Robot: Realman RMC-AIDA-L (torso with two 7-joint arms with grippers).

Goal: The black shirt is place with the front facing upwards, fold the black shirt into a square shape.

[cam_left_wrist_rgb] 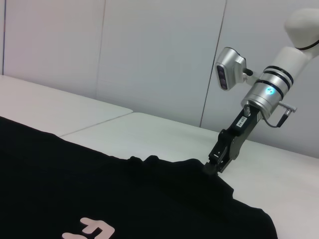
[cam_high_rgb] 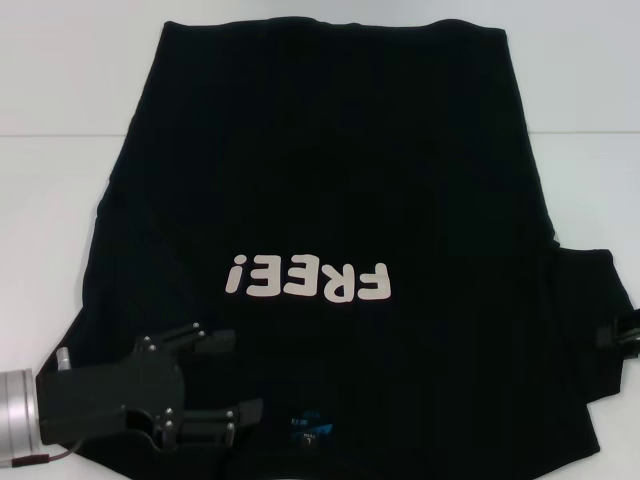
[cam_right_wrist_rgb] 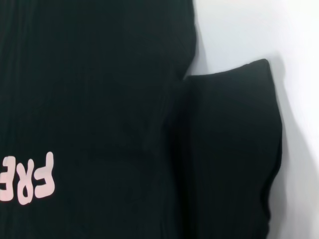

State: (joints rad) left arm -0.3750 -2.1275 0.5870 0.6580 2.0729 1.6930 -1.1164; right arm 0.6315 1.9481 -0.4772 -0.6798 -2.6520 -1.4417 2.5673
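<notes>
Lying flat and front-up on the white table [cam_high_rgb: 40, 190], the black shirt [cam_high_rgb: 330, 180] spreads across most of the surface, its white "FREE!" print [cam_high_rgb: 306, 279] reading upside down from the head view and its small blue neck label [cam_high_rgb: 308, 428] at the near edge. Left gripper [cam_high_rgb: 232, 378] sits over the shirt's near left shoulder area, fingers spread apart above the fabric. Right gripper [cam_left_wrist_rgb: 213, 167] meets the right sleeve [cam_right_wrist_rgb: 232, 149] at the table's right edge, tips down on the cloth; whether it pinches the fabric cannot be told.
</notes>
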